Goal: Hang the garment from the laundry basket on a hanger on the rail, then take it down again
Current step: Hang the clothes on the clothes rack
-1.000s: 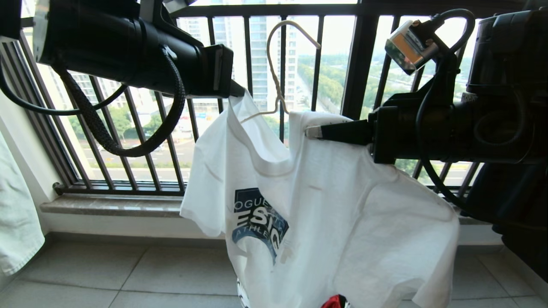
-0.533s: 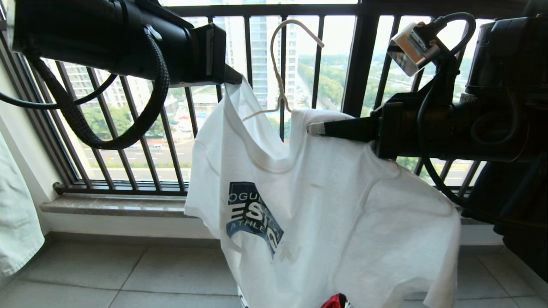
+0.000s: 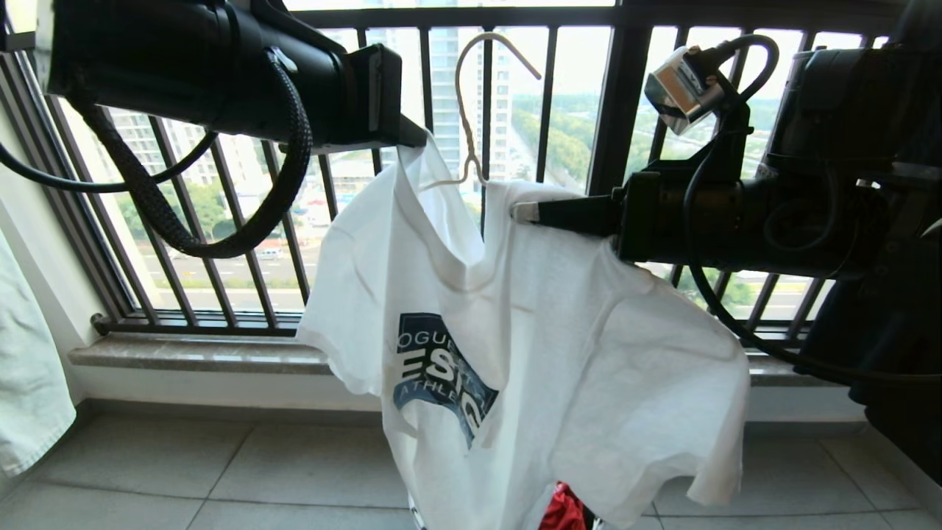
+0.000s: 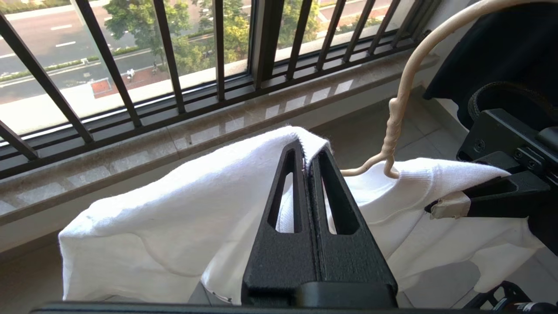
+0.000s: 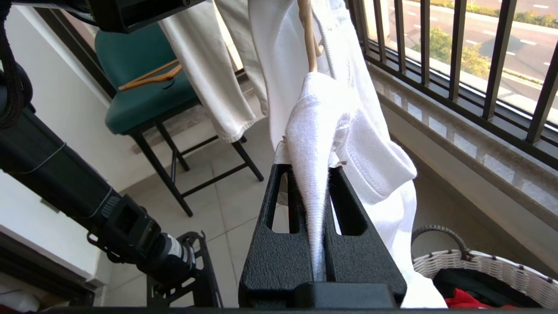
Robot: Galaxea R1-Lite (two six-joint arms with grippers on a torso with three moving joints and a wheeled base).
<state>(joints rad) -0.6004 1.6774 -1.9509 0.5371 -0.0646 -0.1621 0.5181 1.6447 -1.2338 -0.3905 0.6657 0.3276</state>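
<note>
The garment (image 3: pixel 530 346), a white T-shirt with a dark blue chest logo, hangs in the air between my two grippers in front of the window. My left gripper (image 3: pixel 419 140) is shut on the fabric at one side of the neck (image 4: pixel 301 139). My right gripper (image 3: pixel 524 212) is shut on the ribbed collar (image 5: pixel 311 168) at the other side. The cream wire hanger (image 3: pixel 471 103) stands in the neck opening, hook upward, its arms hidden inside the shirt. The white woven laundry basket (image 5: pixel 479 266) sits on the floor below. The rail is out of view.
The dark barred window railing (image 3: pixel 611 103) and stone sill (image 3: pixel 191 353) are close behind the shirt. A pale garment (image 3: pixel 29 368) hangs at the far left. A teal chair (image 5: pixel 139 87) bearing a wooden hanger stands behind. Black and red clothes (image 5: pixel 462 298) lie in the basket.
Both grippers have kept their grip and held the shirt at about the same height; the right one has shifted left. The hanger hook swung left.
</note>
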